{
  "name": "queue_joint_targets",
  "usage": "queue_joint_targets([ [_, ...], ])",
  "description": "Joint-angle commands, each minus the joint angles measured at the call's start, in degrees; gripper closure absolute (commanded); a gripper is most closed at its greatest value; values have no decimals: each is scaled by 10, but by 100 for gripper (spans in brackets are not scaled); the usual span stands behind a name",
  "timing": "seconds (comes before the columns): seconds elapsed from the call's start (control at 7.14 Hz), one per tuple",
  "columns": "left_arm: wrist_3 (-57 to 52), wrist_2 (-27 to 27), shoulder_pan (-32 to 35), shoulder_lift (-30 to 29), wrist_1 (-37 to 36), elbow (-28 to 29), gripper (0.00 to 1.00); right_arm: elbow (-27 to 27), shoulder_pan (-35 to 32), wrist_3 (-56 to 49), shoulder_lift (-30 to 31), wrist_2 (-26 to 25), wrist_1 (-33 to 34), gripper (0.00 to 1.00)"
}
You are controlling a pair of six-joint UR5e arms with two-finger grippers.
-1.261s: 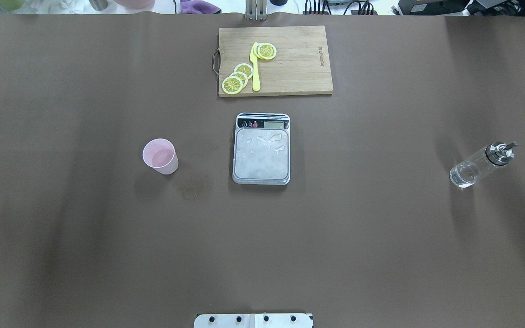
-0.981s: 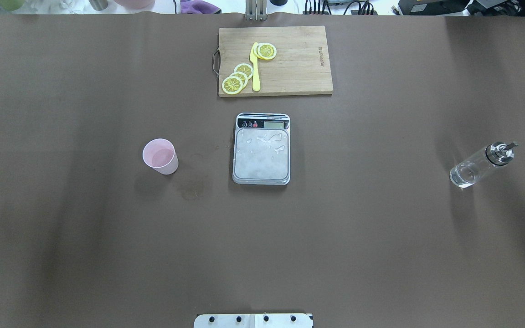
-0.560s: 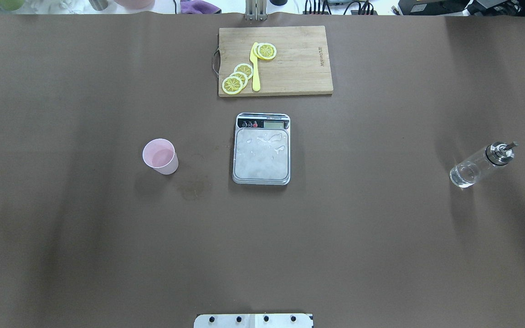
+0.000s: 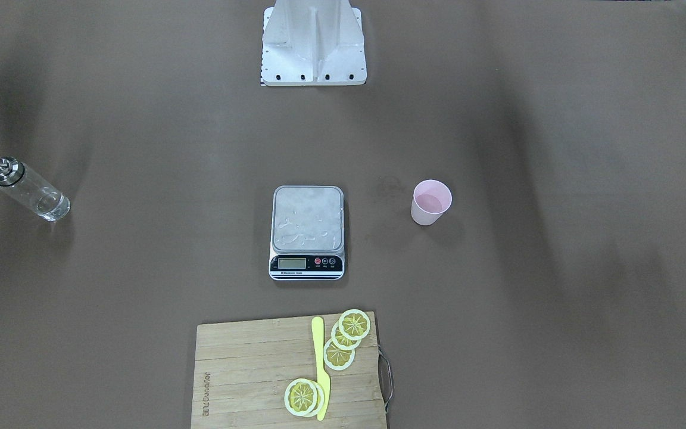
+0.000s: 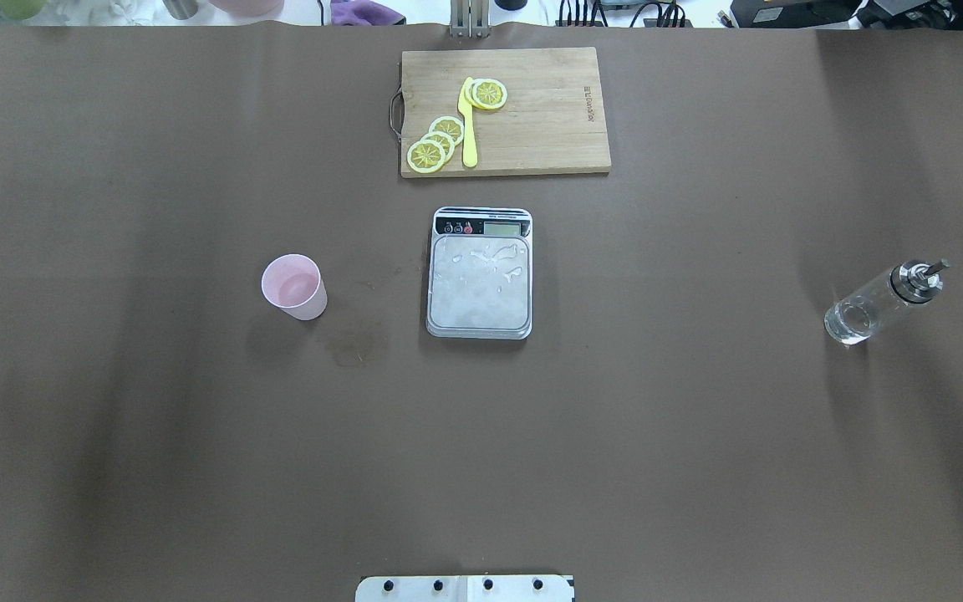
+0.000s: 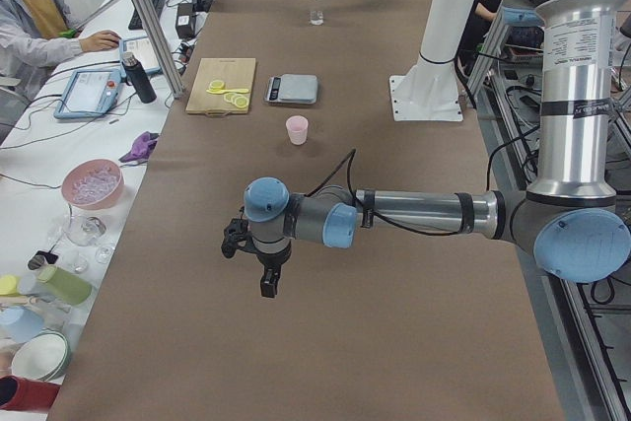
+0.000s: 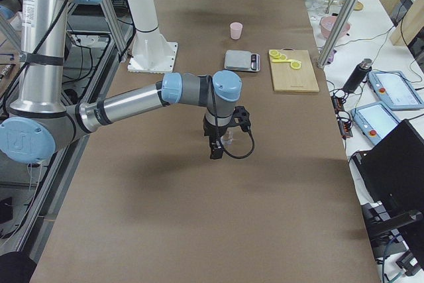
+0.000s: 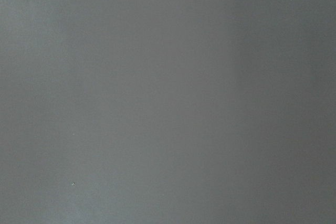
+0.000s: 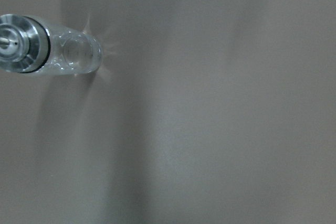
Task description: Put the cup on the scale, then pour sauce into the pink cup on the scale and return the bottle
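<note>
I see the left gripper (image 6: 267, 286) hanging above the bare surface (image 5: 197, 460); I cannot tell if its fingers are wide or narrow. The cup (image 5: 293, 287) stands upright, well apart from the scale (image 5: 480, 280). The bottle (image 5: 874, 305) stands far right, and the right gripper (image 7: 214, 152) hangs near it, fingers equally unclear.

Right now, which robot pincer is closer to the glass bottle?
Right. The right pincer hangs close beside the bottle, above the table. The left pincer is far off at the table's other end, past the cup.
</note>
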State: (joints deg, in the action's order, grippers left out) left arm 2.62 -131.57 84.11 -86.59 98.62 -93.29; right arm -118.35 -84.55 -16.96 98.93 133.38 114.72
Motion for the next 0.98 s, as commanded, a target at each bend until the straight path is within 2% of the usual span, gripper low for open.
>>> queue_joint_targets([
  [0.0,0,0,0,-2,4,-2,2,-8,-1,-2,15,24,0,0],
  [0.28,0,0,0,-1,13,-2,2,-2,-11,-42,37,19,-14,0],
  [0.56,3,-1,0,-2,18,0,2,6,-11,-40,37,16,-49,0],
  [0.84,17,-22,-8,-2,28,-4,2,12,-11,-38,36,16,-51,0],
])
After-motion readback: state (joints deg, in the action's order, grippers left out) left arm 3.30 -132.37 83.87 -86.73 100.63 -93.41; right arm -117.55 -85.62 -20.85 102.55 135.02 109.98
